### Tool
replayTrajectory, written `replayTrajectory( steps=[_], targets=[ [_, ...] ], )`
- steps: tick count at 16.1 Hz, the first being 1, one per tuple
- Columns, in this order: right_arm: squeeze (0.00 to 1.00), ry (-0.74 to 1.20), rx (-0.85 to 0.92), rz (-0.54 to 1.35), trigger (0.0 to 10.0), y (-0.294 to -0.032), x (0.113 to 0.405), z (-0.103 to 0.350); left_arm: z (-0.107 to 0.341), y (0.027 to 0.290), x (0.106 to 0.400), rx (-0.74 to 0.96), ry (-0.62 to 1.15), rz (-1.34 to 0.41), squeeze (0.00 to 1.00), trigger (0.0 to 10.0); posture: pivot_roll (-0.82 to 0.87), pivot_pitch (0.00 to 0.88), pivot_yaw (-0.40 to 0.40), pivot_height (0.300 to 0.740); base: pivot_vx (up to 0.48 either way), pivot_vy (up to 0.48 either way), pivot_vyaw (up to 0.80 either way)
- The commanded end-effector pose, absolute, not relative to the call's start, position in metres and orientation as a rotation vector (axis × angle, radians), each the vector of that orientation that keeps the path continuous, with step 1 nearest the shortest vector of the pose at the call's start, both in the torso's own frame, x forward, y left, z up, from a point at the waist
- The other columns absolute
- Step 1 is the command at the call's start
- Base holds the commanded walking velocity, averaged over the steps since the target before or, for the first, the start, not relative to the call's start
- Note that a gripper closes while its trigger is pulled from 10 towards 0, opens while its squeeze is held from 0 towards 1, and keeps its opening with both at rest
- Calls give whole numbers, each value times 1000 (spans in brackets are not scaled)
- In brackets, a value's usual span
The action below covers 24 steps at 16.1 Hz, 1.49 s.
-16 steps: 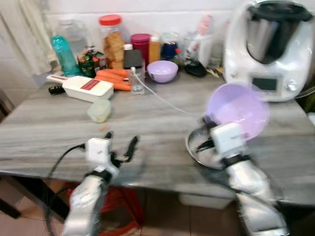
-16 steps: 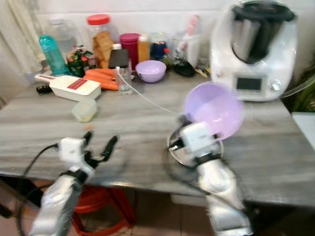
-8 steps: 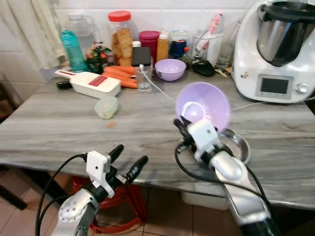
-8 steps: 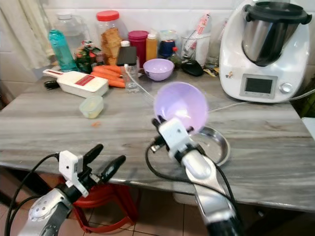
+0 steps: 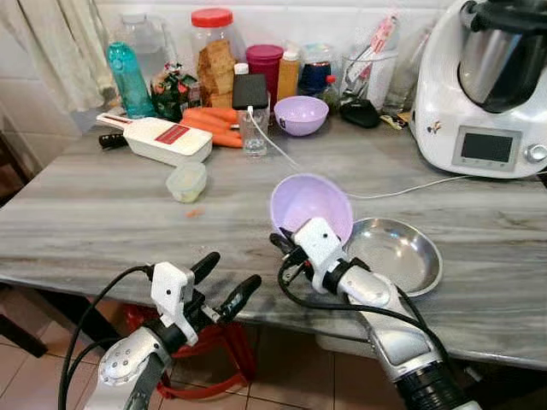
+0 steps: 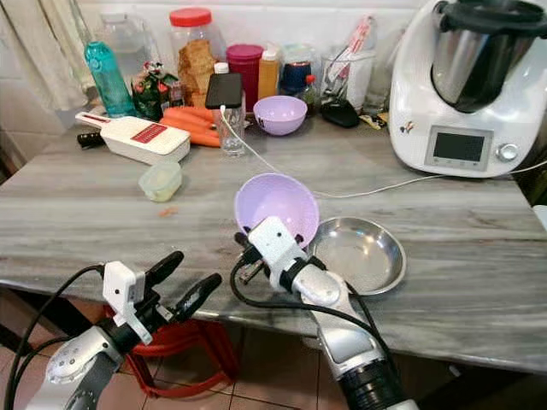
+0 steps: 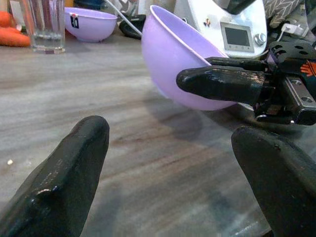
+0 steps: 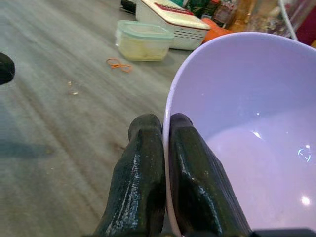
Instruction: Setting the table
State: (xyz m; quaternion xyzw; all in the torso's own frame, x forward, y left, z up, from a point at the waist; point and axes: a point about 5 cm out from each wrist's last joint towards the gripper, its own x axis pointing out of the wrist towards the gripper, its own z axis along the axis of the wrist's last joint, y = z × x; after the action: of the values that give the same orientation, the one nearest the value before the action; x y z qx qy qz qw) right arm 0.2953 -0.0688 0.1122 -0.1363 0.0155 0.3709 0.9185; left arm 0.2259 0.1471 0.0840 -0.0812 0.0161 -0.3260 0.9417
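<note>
grey table (image 5: 102, 222), white tiled wall (image 5: 291, 17), perhaps curtain (image 5: 60, 43)

Bare tabletop (image 5: 102, 231) lies open on the left; the steel dish (image 5: 395, 253) crowds the right.

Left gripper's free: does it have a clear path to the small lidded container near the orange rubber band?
Probably yes. The left gripper hangs open at the table's near edge, and the grey tabletop between it and the lidded container is bare except for the rubber band.

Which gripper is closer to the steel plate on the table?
Right. The right gripper, shut on the purple bowl, is beside the steel plate; the left gripper hovers off the table edge.
</note>
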Motion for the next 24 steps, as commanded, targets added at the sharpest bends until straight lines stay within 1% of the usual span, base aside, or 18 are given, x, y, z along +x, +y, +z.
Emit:
replayTrajectory(
  steps=[1, 3, 4, 5, 13, 19, 22, 23, 24],
  targets=[
    [0, 40, -277, 778, 10000, -68, 295, 111, 87, 145, 225, -166, 29, -696, 0, 10000, -45, 0, 22, 740, 0, 0, 0],
    [0, 47, -278, 783, 10000, -69, 295, 110, 87, 144, 224, -167, 38, -724, 0, 10000, -51, 0, 26, 740, 0, 0, 0],
    [941, 53, -278, 781, 10000, -70, 296, 111, 86, 143, 223, -174, 48, -751, 0, 10000, -57, 0, 30, 740, 0, 0, 0],
    [1000, 56, -274, 771, 10000, -72, 296, 111, 86, 142, 223, -173, 53, -769, 0, 10000, -57, 0, 31, 740, 0, 0, 0],
    [1000, 64, -266, 768, 10000, -76, 296, 118, 80, 145, 221, -159, 76, -792, 0, 10000, -59, 0, 32, 740, 0, 0, 0],
    [1000, -49, -205, 687, 10000, -81, 303, 150, 80, 146, 220, -152, 76, -798, 0, 10000, -66, 0, 36, 740, 0, 0, 0],
    [1000, -124, -219, 567, 10000, -96, 307, 166, 82, 145, 221, -148, 66, -798, 0, 10000, -71, 0, 36, 740, 0, 0, 0],
    [1000, -134, -231, 514, 10000, -105, 308, 168, 84, 145, 221, -149, 62, -798, 0, 10000, -71, 0, 35, 740, 0, 0, 0],
    [1000, -149, -263, 408, 10000, -121, 308, 172, 85, 144, 221, -148, 58, -799, 0, 10000, -73, 0, 34, 740, 0, 0, 0]
  ],
)
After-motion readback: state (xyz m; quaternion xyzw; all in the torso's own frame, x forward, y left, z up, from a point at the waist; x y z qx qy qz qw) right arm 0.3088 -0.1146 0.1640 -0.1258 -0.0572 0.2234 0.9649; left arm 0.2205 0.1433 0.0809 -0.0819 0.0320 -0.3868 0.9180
